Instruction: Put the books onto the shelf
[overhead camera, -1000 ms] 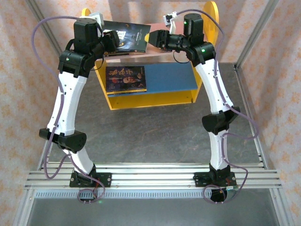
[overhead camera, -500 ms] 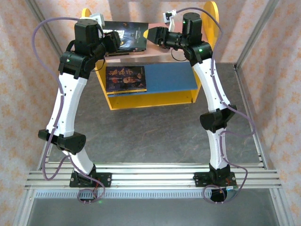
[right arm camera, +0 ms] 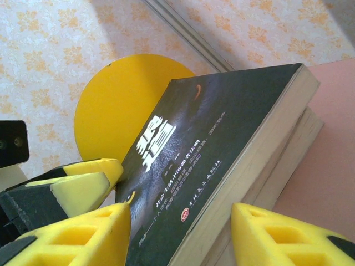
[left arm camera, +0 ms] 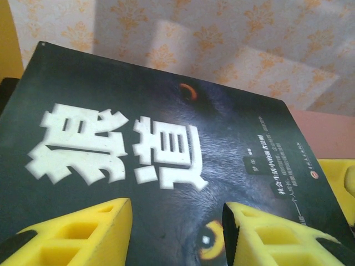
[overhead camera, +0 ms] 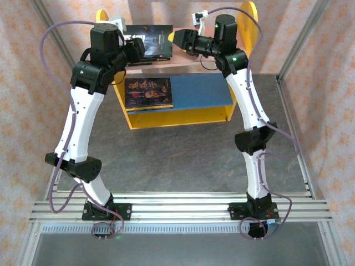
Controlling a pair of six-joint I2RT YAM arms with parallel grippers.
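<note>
A dark book (overhead camera: pixel 156 40) with white characters and a wolf's eye (left arm camera: pixel 166 144) lies on the shelf's pink upper board (overhead camera: pixel 186 61). It rests on another book (right arm camera: pixel 297 158). My left gripper (overhead camera: pixel 140 49) is open at its left end, both fingers over the cover (left arm camera: pixel 177 209). My right gripper (overhead camera: pixel 177 37) is open at its right end, its fingers astride the page edge (right arm camera: pixel 180 210) without touching it. The left gripper's fingers (right arm camera: pixel 83 177) show in front of the cover. A second dark book (overhead camera: pixel 148 92) with portraits lies on the blue lower board (overhead camera: pixel 202 91).
The shelf's yellow round-topped side panels (overhead camera: pixel 250 16) (right arm camera: pixel 116 105) flank the boards. A yellow lip (overhead camera: pixel 177 117) fronts the lower board. Grey tabletop (overhead camera: pixel 183 158) lies before the shelf, metal frame posts (overhead camera: pixel 302 39) stand at the sides, and patterned wallpaper is behind.
The dark book has moved back and squared up on the upper board. The right gripper has followed it towards the back, closing in on its right end.
</note>
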